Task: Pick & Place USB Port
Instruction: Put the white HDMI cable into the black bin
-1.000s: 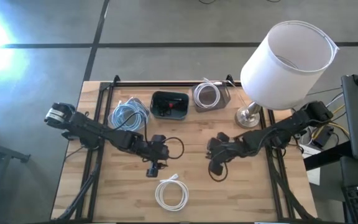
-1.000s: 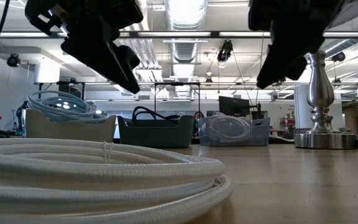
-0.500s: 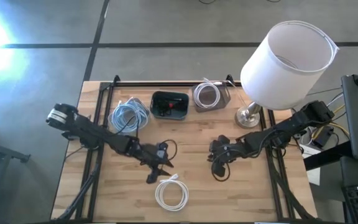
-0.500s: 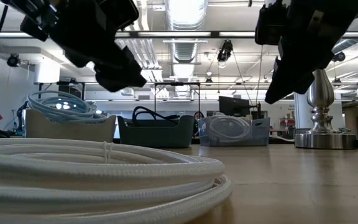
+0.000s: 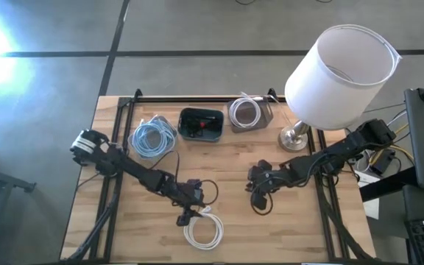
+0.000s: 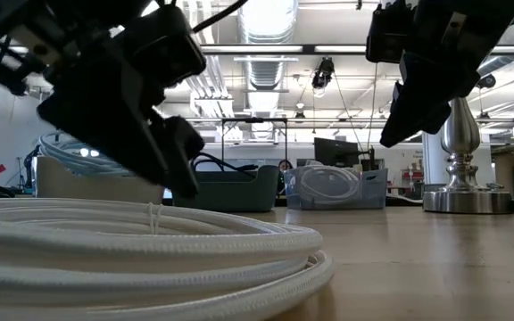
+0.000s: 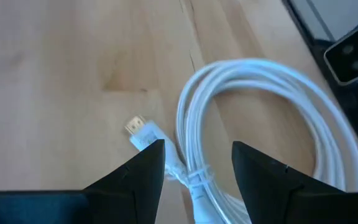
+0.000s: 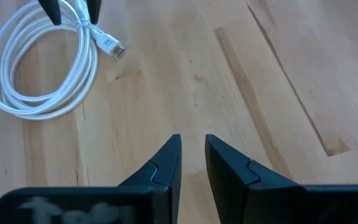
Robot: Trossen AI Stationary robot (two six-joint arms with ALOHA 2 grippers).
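A white USB cable (image 5: 203, 230) lies coiled on the wooden table near its front edge. Its plug (image 7: 143, 132) sticks out toward the far side. My left gripper (image 5: 185, 218) is open and low over the coil's far-left part. Its fingers stand on either side of the tied strands (image 7: 188, 174) beside the plug, and I cannot tell if they touch. My right gripper (image 5: 259, 200) is shut and empty above the table's middle right, well clear of the coil (image 8: 42, 68). The coil fills the foreground of the low view (image 6: 150, 241).
Along the far side stand a tub of light-blue cable (image 5: 152, 138), a black bin (image 5: 201, 124) and a clear bin with white cable (image 5: 247, 112). A lamp with a white shade (image 5: 341, 66) stands at the far right on its base (image 5: 294, 138). Bare wood lies between the grippers.
My left gripper has gone toward the table's near edge and down to the white coil, and now stands at its plug end. The coil has stayed where it was.
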